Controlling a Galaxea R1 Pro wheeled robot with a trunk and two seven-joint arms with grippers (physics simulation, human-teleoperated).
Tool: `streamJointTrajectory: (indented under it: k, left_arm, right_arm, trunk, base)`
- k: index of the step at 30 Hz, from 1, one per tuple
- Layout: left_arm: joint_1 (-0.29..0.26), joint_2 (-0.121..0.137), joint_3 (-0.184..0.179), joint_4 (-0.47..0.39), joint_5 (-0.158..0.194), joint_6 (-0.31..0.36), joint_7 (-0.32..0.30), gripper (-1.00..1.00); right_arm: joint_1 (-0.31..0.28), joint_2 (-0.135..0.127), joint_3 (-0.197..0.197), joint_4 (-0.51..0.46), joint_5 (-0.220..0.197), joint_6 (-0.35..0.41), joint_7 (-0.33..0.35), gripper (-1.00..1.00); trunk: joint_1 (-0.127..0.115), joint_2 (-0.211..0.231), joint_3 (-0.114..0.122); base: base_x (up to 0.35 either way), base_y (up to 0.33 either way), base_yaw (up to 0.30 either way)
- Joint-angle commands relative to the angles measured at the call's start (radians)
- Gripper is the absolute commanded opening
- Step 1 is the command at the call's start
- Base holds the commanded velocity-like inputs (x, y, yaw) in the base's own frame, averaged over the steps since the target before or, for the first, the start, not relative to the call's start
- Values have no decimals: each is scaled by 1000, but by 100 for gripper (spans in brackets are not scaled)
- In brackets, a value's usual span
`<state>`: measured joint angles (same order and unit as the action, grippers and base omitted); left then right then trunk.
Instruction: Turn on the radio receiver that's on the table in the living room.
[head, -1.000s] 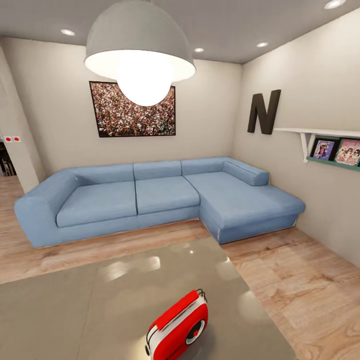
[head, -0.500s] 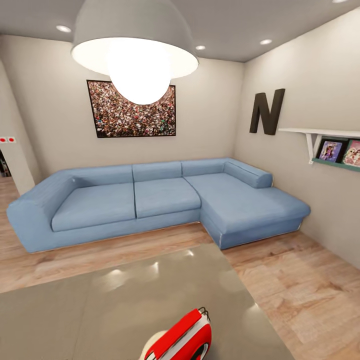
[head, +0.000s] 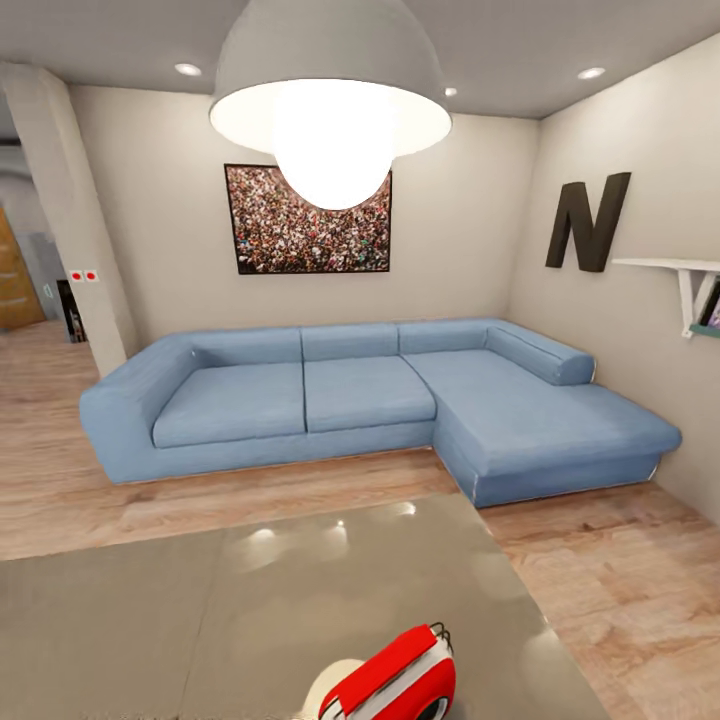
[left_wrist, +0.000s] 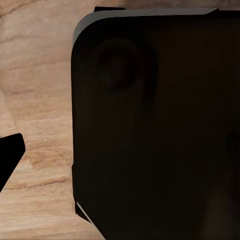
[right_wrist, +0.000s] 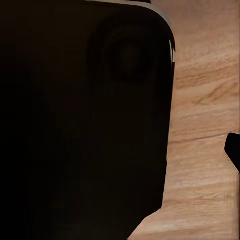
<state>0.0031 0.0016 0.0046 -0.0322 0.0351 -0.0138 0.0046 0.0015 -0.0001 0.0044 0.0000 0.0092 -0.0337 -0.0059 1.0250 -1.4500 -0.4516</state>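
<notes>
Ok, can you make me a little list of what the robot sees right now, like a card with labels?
room: living room, wood plank floor
radio receiver: red and white, on the table, at the head view's bottom edge
table: glossy grey top
sofa: blue, L-shaped, beyond the table
picture: crowd photo, on the wall
lamp: grey dome, lit
grippers: cannot tell
</notes>
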Motion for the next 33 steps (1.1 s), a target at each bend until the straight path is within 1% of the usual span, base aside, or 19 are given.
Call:
streamJointTrajectory:
  k: [1, 24, 27, 33]
  left_arm:
    - [0, 0, 0, 0, 0, 0, 0, 100]
    - [0, 1, -1, 0, 0, 0, 0, 100]
    - [0, 1, -1, 0, 0, 0, 0, 100]
    - [0, 1, -2, -1, 0, 0, 0, 100]
  right_arm:
    - [0, 0, 0, 0, 0, 0, 0, 100]
    - [0, 0, 0, 0, 0, 0, 0, 100]
    - [0, -1, -1, 0, -1, 1, 0, 100]
    - [0, -1, 0, 0, -1, 1, 1, 100]
  trunk:
    - [0, 0, 0]
    - [0, 0, 0]
    - [0, 0, 0]
    - [0, 0, 0]
  base:
    - [0, 0, 270]
    - [0, 0, 269]
    - [0, 0, 130]
    - [0, 0, 27]
